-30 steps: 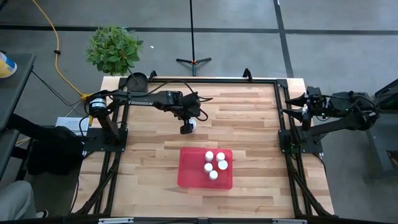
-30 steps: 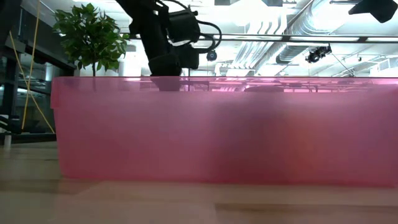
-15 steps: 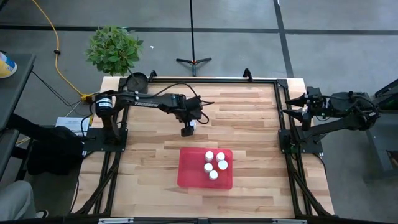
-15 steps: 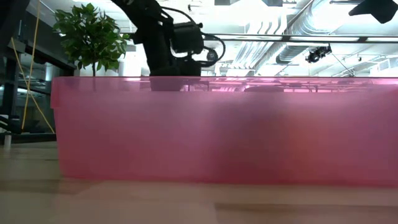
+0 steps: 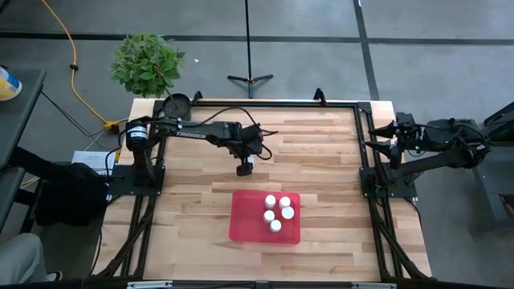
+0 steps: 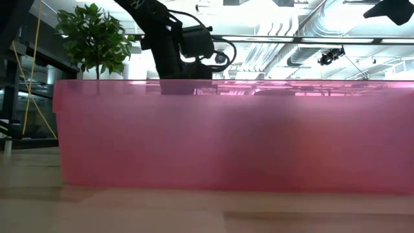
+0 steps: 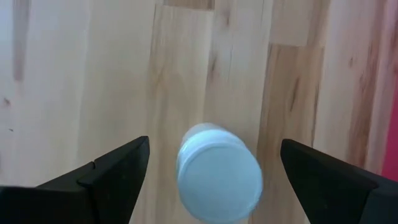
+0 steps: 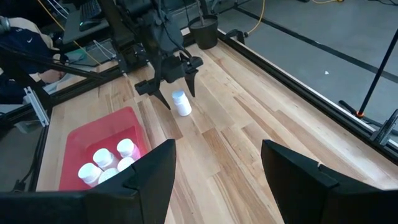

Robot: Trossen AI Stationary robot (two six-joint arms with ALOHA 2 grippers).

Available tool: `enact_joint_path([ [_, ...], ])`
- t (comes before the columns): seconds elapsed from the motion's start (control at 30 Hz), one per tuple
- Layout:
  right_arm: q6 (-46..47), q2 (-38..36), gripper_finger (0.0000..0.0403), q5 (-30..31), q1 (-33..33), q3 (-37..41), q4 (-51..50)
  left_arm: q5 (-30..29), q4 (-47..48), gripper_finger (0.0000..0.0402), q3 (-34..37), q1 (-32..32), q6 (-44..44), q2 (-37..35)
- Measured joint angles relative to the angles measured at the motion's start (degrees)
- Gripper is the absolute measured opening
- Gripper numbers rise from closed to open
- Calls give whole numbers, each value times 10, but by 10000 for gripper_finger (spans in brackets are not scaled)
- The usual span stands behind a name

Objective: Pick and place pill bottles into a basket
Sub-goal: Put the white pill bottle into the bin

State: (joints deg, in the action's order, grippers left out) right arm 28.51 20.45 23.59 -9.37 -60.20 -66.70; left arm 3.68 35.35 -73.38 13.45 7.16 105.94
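One white pill bottle (image 7: 217, 177) stands upright on the bare wood at the table's middle, far of the basket; it also shows in the right wrist view as the bottle (image 8: 181, 103). My left gripper (image 7: 214, 149) hangs over it, pointing steeply down and open, one finger on each side of the cap and clear of it. In the high view the left gripper (image 5: 244, 166) covers most of the bottle (image 5: 250, 159). The red basket (image 5: 245, 217) lies nearer the front edge with several pill bottles (image 5: 277, 213) standing in it. My right gripper (image 8: 214, 180) waits open at the right edge.
A small dark pot (image 5: 177, 104) stands at the far left corner, with a plant (image 5: 147, 63) growing out of it and leaning beyond the table's edge. Black frame rails (image 5: 277, 103) run along the table's edges. The basket's pink wall (image 6: 226, 136) fills the low view.
My left gripper has sunk toward the lone pill bottle, staying open. The bottle has kept its place.
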Motion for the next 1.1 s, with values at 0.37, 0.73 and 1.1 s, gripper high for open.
enact_joint_path([
  [0.37, 0, 0, 226, -2, 0, 0, -5, 7, -8, 397, 0, 0, -15, 21],
  [0.73, 0, 0, 226, -2, 0, 0, -9, 7, -8, 397, 1, 0, -15, 21],
  [1.1, 0, 0, 226, -2, 0, 0, -10, 9, -8, 396, 0, 0, -17, 21],
])
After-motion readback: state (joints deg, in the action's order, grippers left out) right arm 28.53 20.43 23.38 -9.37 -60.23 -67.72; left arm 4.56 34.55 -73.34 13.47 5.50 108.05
